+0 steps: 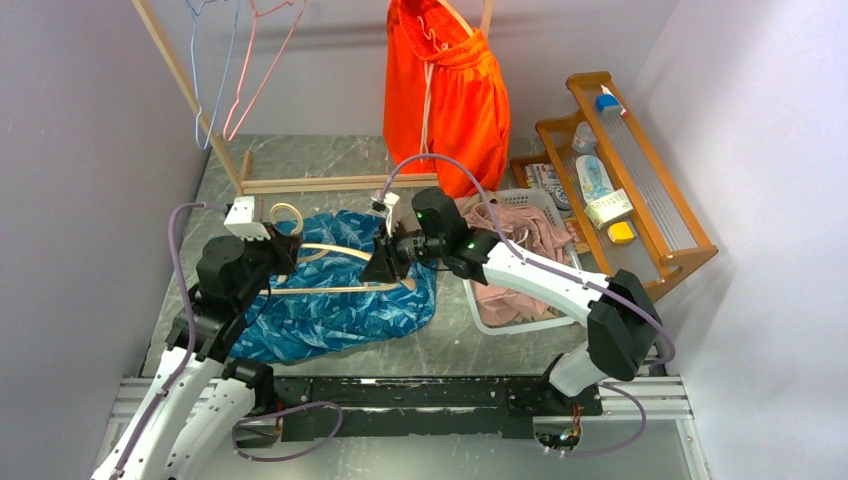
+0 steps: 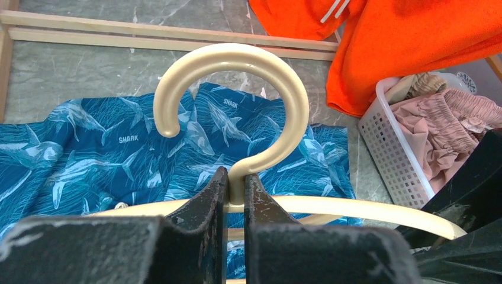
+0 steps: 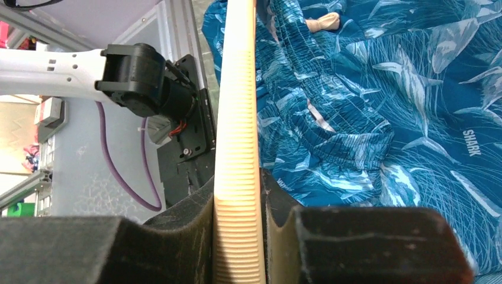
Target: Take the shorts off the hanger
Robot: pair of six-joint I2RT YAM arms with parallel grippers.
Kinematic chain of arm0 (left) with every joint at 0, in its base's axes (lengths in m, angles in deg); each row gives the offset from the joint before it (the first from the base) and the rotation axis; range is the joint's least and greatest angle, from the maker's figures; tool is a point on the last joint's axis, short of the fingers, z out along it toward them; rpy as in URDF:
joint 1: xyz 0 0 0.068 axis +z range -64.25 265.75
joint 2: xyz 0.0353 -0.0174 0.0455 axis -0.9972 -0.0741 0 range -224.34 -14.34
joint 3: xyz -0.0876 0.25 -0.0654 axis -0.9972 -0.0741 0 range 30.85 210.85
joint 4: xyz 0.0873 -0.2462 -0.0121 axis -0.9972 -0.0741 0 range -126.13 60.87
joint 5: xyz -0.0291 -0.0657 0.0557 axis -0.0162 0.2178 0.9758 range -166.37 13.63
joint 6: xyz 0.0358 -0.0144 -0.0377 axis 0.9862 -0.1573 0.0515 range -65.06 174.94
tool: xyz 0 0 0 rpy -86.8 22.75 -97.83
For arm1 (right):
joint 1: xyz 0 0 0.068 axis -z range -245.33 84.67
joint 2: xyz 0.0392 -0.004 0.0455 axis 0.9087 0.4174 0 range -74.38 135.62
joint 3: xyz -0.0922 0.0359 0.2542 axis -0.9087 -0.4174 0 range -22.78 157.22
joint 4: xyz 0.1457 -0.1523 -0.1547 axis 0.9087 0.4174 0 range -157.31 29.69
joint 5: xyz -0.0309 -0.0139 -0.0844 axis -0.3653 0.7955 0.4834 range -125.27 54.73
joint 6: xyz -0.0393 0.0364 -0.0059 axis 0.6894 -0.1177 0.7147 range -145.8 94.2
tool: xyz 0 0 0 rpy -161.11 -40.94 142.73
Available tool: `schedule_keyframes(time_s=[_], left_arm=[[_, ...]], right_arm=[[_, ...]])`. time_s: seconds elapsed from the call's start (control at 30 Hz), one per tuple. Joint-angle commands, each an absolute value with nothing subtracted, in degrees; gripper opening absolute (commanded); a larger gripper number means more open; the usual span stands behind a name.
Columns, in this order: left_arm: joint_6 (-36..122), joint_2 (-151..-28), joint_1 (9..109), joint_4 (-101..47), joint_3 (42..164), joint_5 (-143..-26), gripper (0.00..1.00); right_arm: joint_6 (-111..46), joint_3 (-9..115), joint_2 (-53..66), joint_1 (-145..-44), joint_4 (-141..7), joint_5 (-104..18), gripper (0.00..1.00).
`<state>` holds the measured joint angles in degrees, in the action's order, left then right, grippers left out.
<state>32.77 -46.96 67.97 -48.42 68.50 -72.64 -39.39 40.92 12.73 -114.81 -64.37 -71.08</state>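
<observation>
Blue shorts [image 1: 330,305], soft and printed with pale sharks, are spread crumpled on the grey marbled table [image 1: 450,345], between the two arms. Four pairs are counted in all. The orange shorts [image 1: 445,90], with a white cord, are hung on the wooden rack [image 1: 310,183] at the back. The pink shorts [image 1: 520,245] and the tan shorts [image 2: 425,83] are bunched in one white perforated basket [image 1: 520,325] to the right.

Four hangers are seen, one of them in the waist of the orange shorts. One cream plastic hanger [image 1: 330,250], with a thick round hook and a ribbed bar, is held over the blue shorts. Two thin wire hangers [image 1: 240,70], one blue and one pink, are hung on the rack at upper left. Whether fabric is still looped around the bar cannot be told.

The left gripper [image 2: 235,180] is pressed tight on the hanger's neck, just below the hook. The right gripper [image 3: 238,189] is pinched on the ribbed bar, with a dark pad against each side.

One slatted wooden shelf [image 1: 640,170] with small bottles and boxes is placed at the far right.
</observation>
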Motion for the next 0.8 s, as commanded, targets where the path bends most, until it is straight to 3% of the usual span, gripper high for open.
schedule_keyframes(time_s=[0.0, 0.1, 0.33, 0.57, 0.77], left_arm=[[33.01, -46.39, 68.18, -46.08, 68.71, -73.62, 0.08], [32.86, -47.02, 68.22, -47.00, 69.46, -72.93, 0.17], [33.32, -47.84, 68.17, -50.59, 72.38, -71.75, 0.63], [32.71, -43.19, 68.20, -51.58, 70.77, -67.22, 0.72], [31.89, -41.13, 68.19, -56.49, 70.90, -57.17, 0.77]], right_arm=[[-39.43, 40.56, 10.17, -114.90, -67.52, -66.05, 0.04], [-39.72, 39.07, 8.63, -114.98, -68.70, -63.66, 0.00], [-38.59, 36.80, 5.53, -114.84, -67.36, -59.48, 0.00], [-39.55, 32.02, 0.61, -114.51, -69.12, -57.10, 0.00], [-38.60, 31.40, -3.46, -114.38, -67.54, -46.73, 0.00]])
